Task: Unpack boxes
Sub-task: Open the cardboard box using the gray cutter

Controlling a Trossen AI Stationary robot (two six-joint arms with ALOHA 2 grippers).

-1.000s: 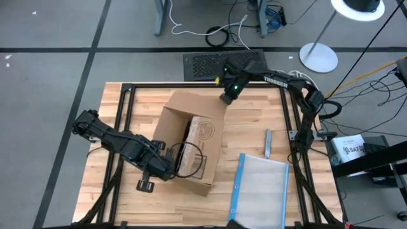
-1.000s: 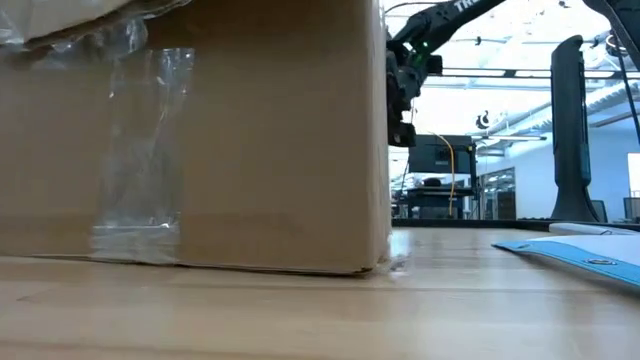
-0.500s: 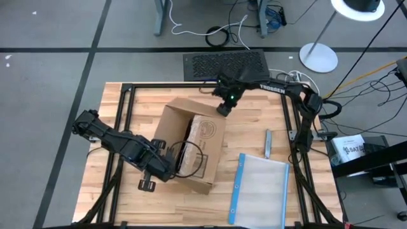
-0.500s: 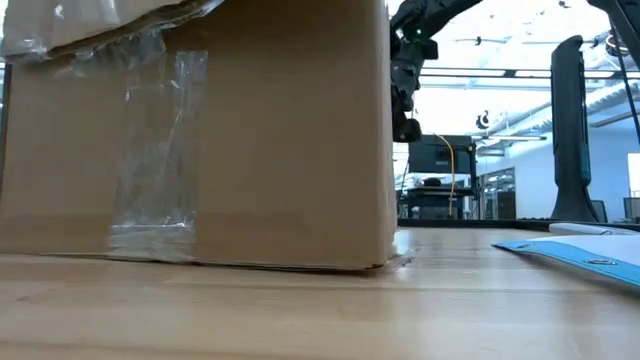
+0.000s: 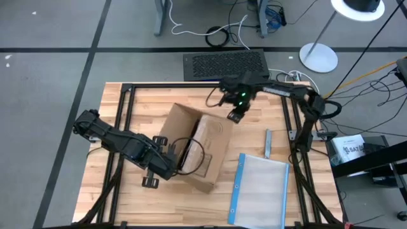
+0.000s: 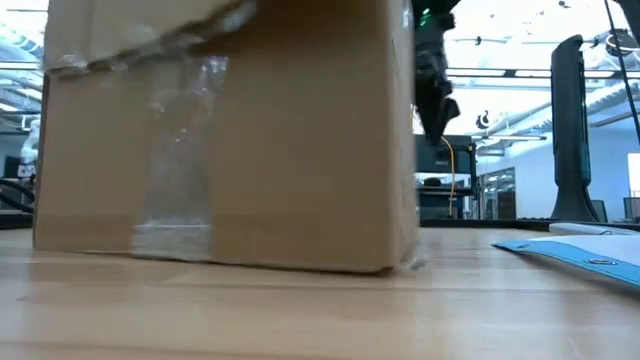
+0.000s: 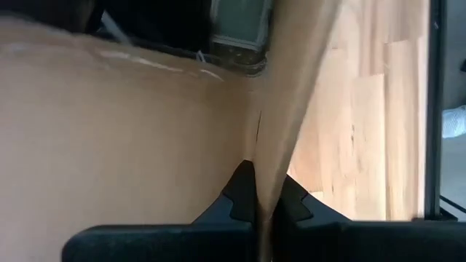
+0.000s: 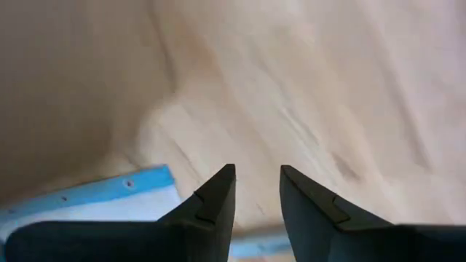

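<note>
The brown cardboard box [image 5: 194, 149] stands open-topped on the wooden table and fills the left of the low view, where clear tape shows on the box [image 6: 280, 150]. My left gripper [image 5: 166, 159] is shut on its near left side. My right gripper [image 5: 236, 114] hangs above the table just past the box's far right corner and points down. In the right wrist view its fingers [image 8: 256, 191] stand apart with bare wood and part of a light blue-grey strip between them. The low view shows the right gripper [image 6: 432, 110] beside the box's upper right edge. My left gripper pinches a thin cardboard panel of the box by its edge [image 7: 271, 175] between its two fingers [image 7: 240, 193], coming from above and pointing down. The panel runs upright between the fingers. The box's bottom rests on the table.
A clear pouch with a blue edge [image 5: 261, 184] lies flat at the near right, with a small grey strip [image 5: 268, 143] beside it. A black grille-topped unit [image 5: 224, 63] sits behind the table's far edge. Black frame rails [image 5: 124, 127] border the table.
My right gripper has gone from the box's far edge toward the table's right and near side, tipping more upright. The box has shifted and swung toward the right edge, while my left gripper has kept its hold in place.
</note>
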